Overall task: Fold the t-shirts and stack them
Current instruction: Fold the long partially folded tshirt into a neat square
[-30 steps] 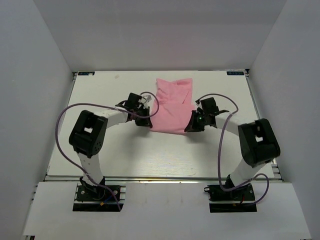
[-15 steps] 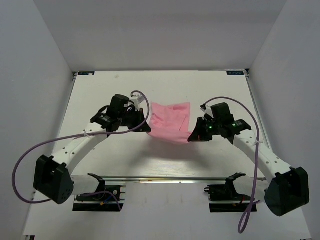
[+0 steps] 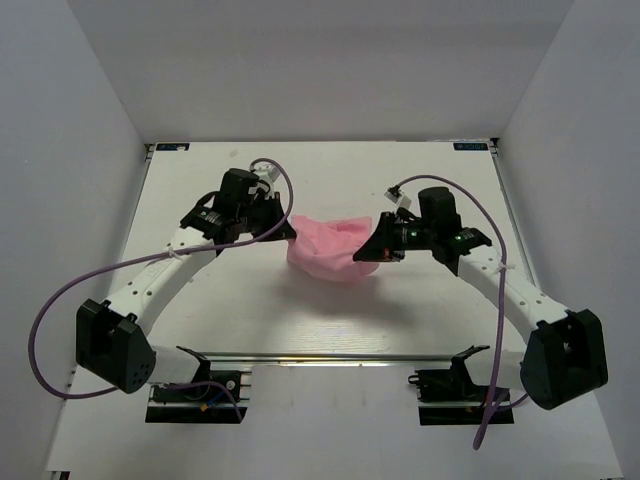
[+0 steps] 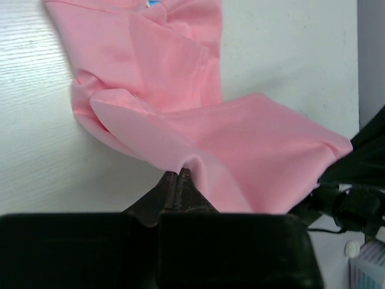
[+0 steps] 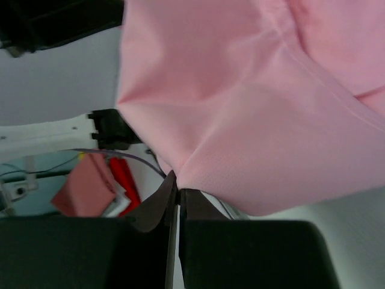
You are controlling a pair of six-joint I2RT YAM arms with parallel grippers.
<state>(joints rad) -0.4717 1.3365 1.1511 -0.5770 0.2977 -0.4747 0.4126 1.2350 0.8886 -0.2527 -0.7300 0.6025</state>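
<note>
Fold underway, incomplete: t-shirt point(image 3: 325, 255) bunched over table point(image 3: 200, 300), clenched by left gripper point(image 3: 291, 233) and right gripper point(image 3: 366, 253). Stacking outstanding.

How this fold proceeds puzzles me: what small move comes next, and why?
Probably carry both hands forward, then lower. The left hand and right hand each pinch the shirt by a raised edge while its far part lies on the table; laying that edge over would make the fold.
</note>
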